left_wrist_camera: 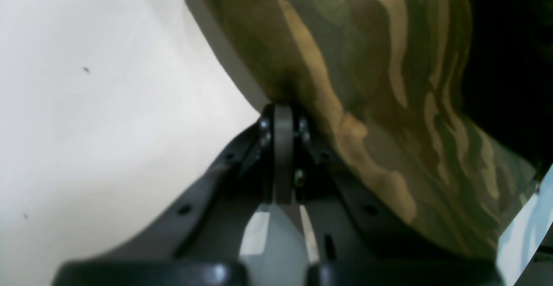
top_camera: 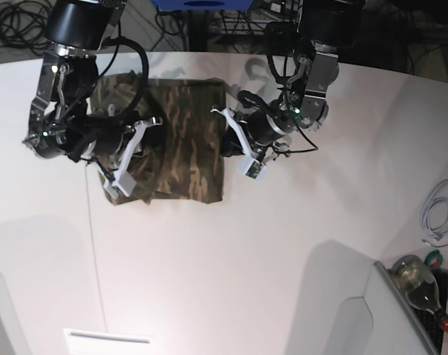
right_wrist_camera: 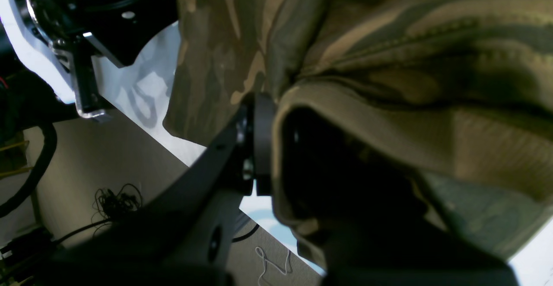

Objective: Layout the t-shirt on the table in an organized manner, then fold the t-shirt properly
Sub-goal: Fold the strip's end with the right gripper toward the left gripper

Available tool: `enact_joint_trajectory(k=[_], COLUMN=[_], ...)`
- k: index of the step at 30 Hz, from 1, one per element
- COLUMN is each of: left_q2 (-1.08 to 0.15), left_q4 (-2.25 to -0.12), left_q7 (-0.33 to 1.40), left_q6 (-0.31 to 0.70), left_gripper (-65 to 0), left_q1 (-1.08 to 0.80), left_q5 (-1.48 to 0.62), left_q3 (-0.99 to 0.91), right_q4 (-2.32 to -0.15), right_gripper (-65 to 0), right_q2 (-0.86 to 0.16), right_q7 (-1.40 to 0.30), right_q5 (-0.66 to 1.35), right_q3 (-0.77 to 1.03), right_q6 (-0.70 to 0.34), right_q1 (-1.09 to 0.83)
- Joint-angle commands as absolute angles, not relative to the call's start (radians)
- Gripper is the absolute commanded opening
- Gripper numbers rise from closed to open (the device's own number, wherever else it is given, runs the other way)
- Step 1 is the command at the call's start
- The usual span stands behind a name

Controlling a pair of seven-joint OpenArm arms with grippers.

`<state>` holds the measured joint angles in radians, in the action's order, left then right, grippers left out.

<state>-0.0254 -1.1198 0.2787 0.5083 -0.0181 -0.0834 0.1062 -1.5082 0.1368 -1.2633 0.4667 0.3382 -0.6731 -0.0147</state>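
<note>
Gripping the camouflage t-shirt (top_camera: 181,140) at both side edges, my left gripper (left_wrist_camera: 283,113) and right gripper (right_wrist_camera: 270,141) are clamped on cloth, seemingly to fold it on the far-left table (top_camera: 283,251).

Soft matt camouflage cloth with a ribbed tan neck band on the t-shirt (right_wrist_camera: 389,61), smooth white faintly sheened top on the table (left_wrist_camera: 95,117), matt dark plastic with bare metal screws on the left gripper (left_wrist_camera: 283,147), glossy clear walls on the bottle (top_camera: 416,281).
</note>
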Motion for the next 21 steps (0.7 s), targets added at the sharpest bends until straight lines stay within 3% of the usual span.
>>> enact_joint_trajectory(k=[1,21], left_q2=[-0.024,-0.024], left_q4=[-1.138,-1.138], left_q7=[0.263,0.263], left_q6=[0.518,0.518], left_gripper=[-65.0,-65.0], left_q1=[-0.008,-0.008], left_q5=[-0.097,-0.097], left_q3=[0.107,0.105], right_q4=[-1.520,-1.484], right_gripper=[-63.5,-64.1], right_q2=[0.140,0.150], right_q7=[-1.250,-1.248], right_q5=[0.490,0.492], right_q3=[0.337,0.285], right_q6=[-0.670,-0.670], right_q1=[0.002,0.041])
